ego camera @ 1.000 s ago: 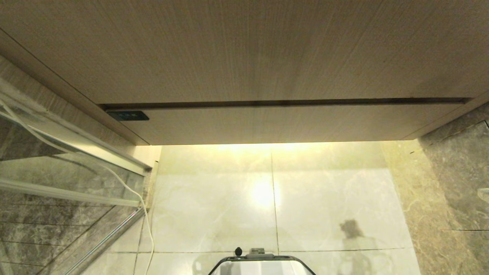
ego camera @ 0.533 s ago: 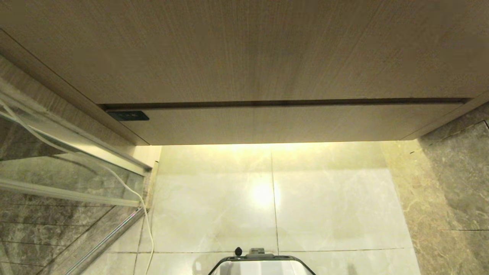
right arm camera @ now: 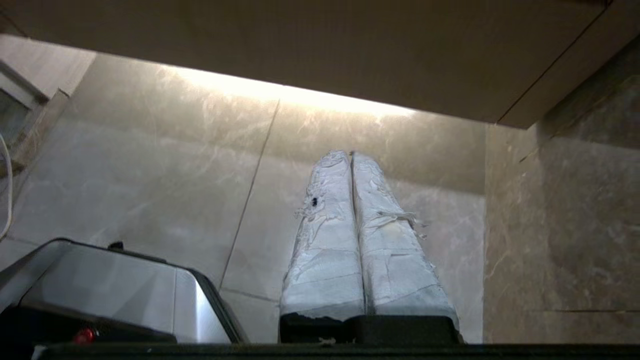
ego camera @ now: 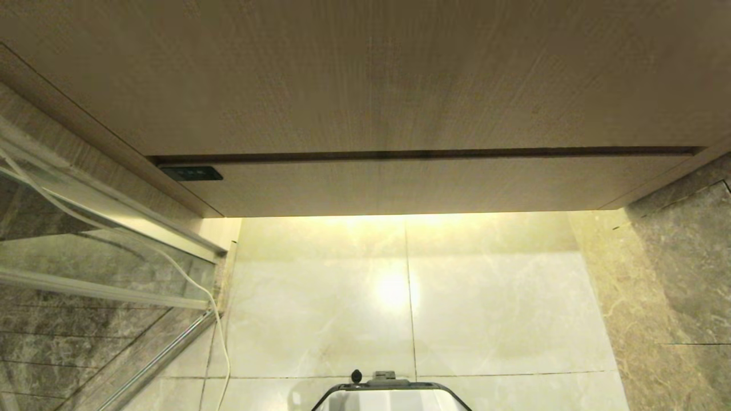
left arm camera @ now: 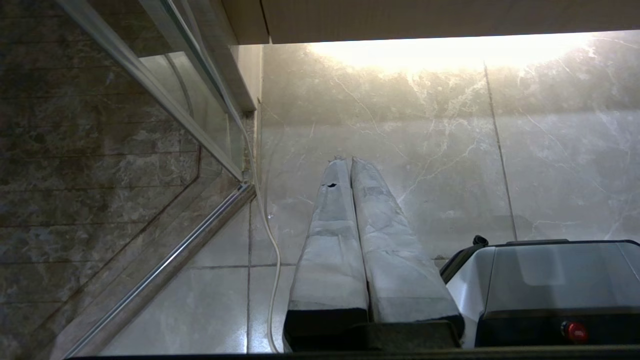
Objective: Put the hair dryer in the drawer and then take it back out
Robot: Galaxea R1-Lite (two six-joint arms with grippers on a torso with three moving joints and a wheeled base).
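Observation:
The hair dryer is out of view. The drawer (ego camera: pixel 422 185) is the shallow light-brown wood-grain front under a taller panel (ego camera: pixel 365 74), and it sits flush and closed. In the left wrist view my left gripper (left arm camera: pixel 346 160) hangs low over the pale floor tiles beside the robot's base, its taped fingers pressed together with nothing between them. My right gripper (right arm camera: pixel 350 154) hangs the same way on the other side of the base, shut and empty. Neither gripper shows in the head view.
A glass shower partition (ego camera: pixel 103 257) with a metal rail stands on the left. A white cable (ego camera: pixel 220 337) runs down beside it onto the floor. A dark marble wall (ego camera: pixel 679 274) closes the right side. The robot's base (ego camera: pixel 391 394) sits at the near edge.
A shadow on the floor tiles at the lower right and a pale shape at the right edge have gone from the head view. The cabinet fronts have not moved.

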